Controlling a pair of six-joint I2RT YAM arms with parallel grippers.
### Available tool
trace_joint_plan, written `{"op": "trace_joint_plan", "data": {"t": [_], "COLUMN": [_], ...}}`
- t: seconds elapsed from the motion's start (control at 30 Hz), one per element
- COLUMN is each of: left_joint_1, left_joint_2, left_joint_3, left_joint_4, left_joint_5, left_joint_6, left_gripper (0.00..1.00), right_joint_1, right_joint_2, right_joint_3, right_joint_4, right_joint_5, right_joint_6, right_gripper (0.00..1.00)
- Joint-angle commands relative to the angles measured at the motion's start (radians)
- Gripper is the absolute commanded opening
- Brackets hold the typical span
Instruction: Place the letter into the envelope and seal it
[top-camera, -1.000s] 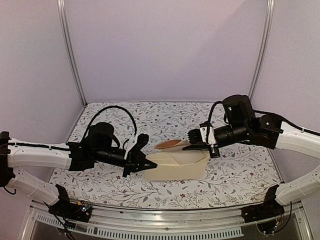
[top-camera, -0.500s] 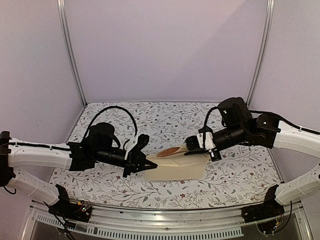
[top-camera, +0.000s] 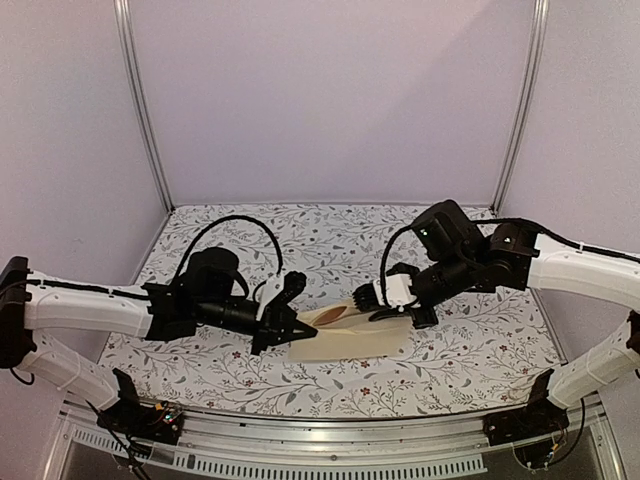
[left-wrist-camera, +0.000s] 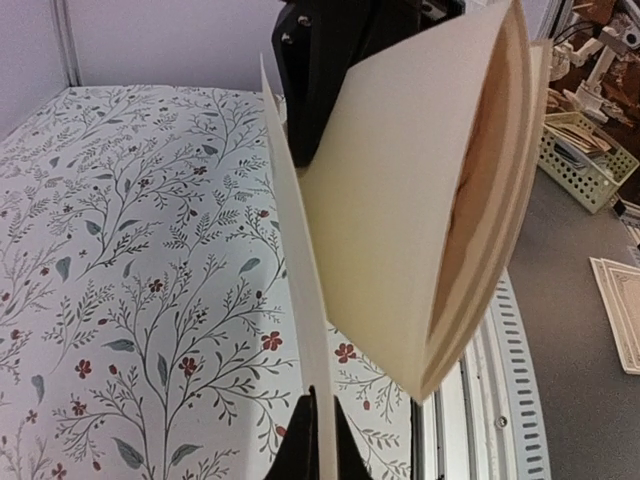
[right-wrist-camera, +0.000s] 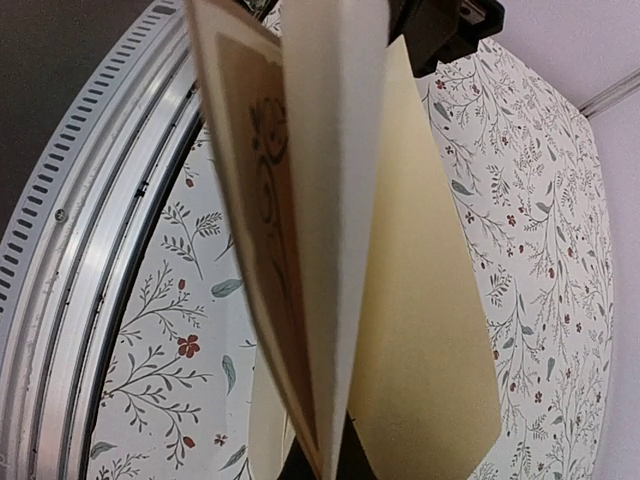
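**Overhead view, with both wrist views.** The envelope (top-camera: 365, 342) is held up above the table, toward its near edge, about midway between its left and right edges. The left gripper (top-camera: 303, 328) is clamping a cream layer at the envelope's left end, jaws together on the paper, so the pocket is gaping. The right gripper (top-camera: 372, 297) is pinching the letter (top-camera: 335, 316), jaws closed on the sheet, and is presenting it at the mouth from the right. The bordered, printed face is showing in the right wrist view. In the left wrist view a tan strip is showing between the cream layers. How deep the letter is sitting cannot be told, though a tan part is showing above the cream paper in the overhead view.

**Risks, as judged.**
- The letter is bowing rather than lying flat. Pushed further, its leading corner may catch inside the pocket and buckle or crease.
- The left gripper is holding only a thin layer. A hard push may tilt the envelope or pull the paper from the jaws, letting the mouth close.
- A paler sheet is pressing against the letter in the right wrist view. The right jaws may also be catching an envelope layer — this cannot be settled here — and pulling away could then draw the letter back out.
- Sealing over a protruding letter would trap its edge.
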Motion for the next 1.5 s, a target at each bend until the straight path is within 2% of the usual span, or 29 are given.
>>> {"op": "trace_joint_plan", "data": {"t": [0.0, 0.27, 0.63, 0.8, 1.03, 1.1, 1.2, 1.47], "left_joint_1": [0.014, 0.014, 0.012, 0.013, 0.013, 0.014, 0.013, 0.015], "left_joint_2": [0.015, 0.016, 0.0, -0.006, -0.002, 0.0, 0.002, 0.007], "left_joint_3": [0.032, 0.032, 0.027, 0.023, 0.024, 0.023, 0.026, 0.026], "left_joint_4": [-0.02, -0.022, -0.019, -0.013, -0.016, -0.017, -0.018, -0.014], "left_joint_5": [-0.006, -0.01, -0.007, -0.011, -0.033, -0.038, -0.041, -0.054], "left_joint_6": [0.013, 0.014, 0.011, 0.01, 0.004, 0.005, 0.005, 0.003], "left_gripper": [0.0, 0.0, 0.0, 0.0, 0.0, 0.0, 0.0, 0.0], "right_joint_1": [0.018, 0.023, 0.023, 0.022, 0.022, 0.023, 0.023, 0.023], "right_joint_2": [0.032, 0.084, 0.119, 0.151, 0.096, 0.047, -0.009, -0.165], "right_joint_3": [0.047, 0.069, 0.08, 0.09, 0.113, 0.114, 0.109, 0.063], "right_joint_4": [-0.079, -0.102, -0.083, -0.086, -0.052, -0.033, -0.013, 0.05], "right_joint_5": [0.084, 0.156, 0.164, 0.173, 0.156, 0.14, 0.11, 0.054], "right_joint_6": [0.006, 0.044, 0.179, 0.252, 0.279, 0.281, 0.275, 0.273], "right_gripper": [0.0, 0.0, 0.01, 0.1, 0.42, 0.48, 0.52, 0.55]}}
